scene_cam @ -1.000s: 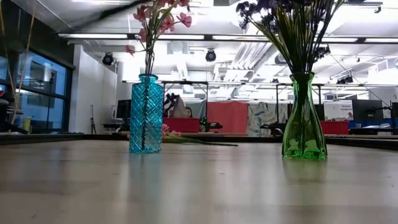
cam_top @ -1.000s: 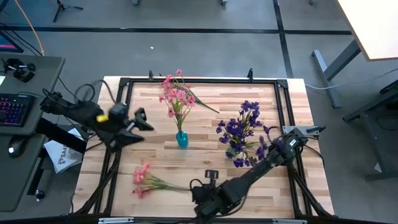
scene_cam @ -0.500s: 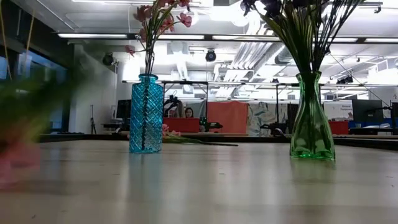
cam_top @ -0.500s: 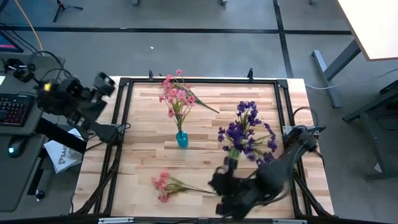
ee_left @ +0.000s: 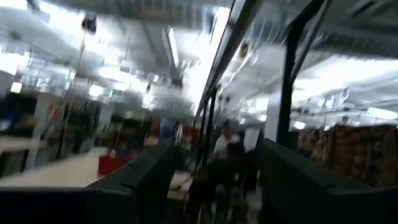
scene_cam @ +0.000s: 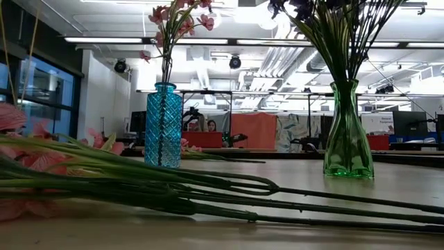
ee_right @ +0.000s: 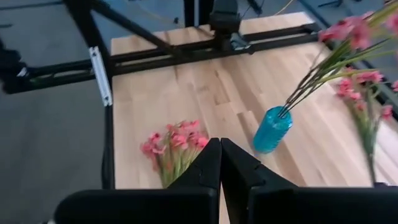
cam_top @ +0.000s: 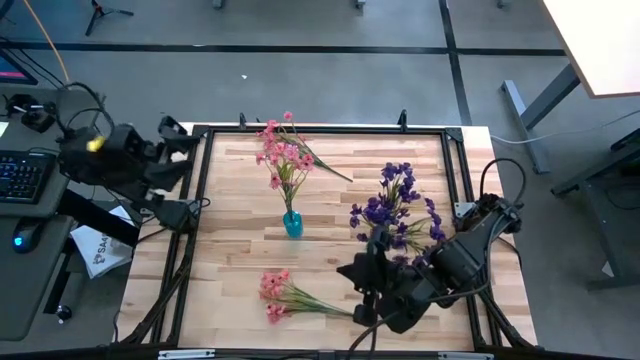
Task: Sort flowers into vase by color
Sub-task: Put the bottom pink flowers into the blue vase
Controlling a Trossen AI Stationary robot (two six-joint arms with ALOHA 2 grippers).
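Note:
A blue vase (cam_top: 292, 223) (scene_cam: 164, 126) holds pink flowers (cam_top: 285, 160). A green vase (scene_cam: 345, 132) holds purple flowers (cam_top: 395, 212). A loose bunch of pink flowers (cam_top: 285, 295) (ee_right: 174, 144) (scene_cam: 83, 182) lies flat on the table near its near edge, stems pointing right. My right gripper (cam_top: 352, 274) (ee_right: 219, 149) hangs above the stem end of that bunch, shut, with nothing between its fingertips. My left gripper (cam_top: 176, 132) (ee_left: 214, 186) is raised beyond the table's left edge, open, pointing out into the room.
One more pink sprig (cam_top: 322, 162) lies on the boards behind the blue vase. A black frame (cam_top: 200, 180) runs round the wooden table (cam_top: 230, 250). A desk with a keyboard (cam_top: 25, 175) stands to the left of the table.
My right gripper has risen higher above the table, staying shut. The loose pink bunch has slid along the table to the right and now lies still. My left gripper has lifted, rolled and drawn back from over the table to beyond its left edge.

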